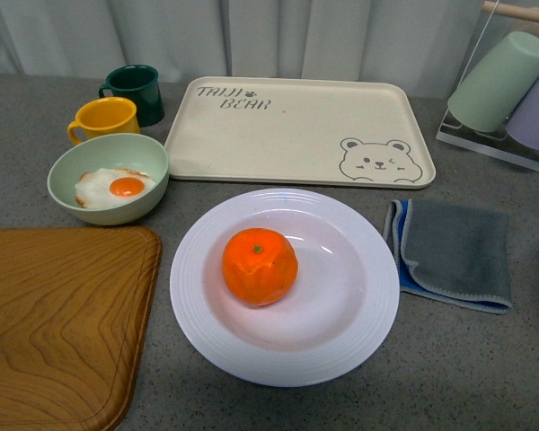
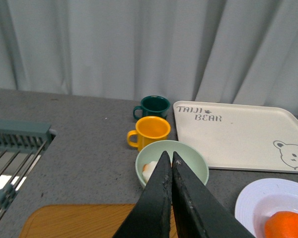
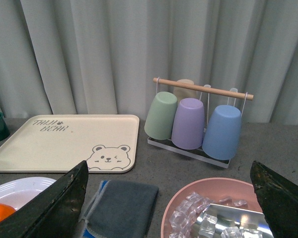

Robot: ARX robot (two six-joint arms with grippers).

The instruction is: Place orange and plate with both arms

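tray lettered "TAIJI BEAR", orange on plate

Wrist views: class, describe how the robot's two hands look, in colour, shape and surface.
Left hand: two matte black, slightly grainy fingers tapering to narrow tips. Right hand: the same black wedge-shaped fingers. No cables or markings show.

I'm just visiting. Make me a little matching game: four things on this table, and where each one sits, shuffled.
1. orange
2. fried egg
3. grey cloth
4. dark green mug

A. in the pale green bowl
B. behind the yellow mug
C. on the white plate
D. right of the white plate

Pairs: 1-C, 2-A, 3-D, 4-B
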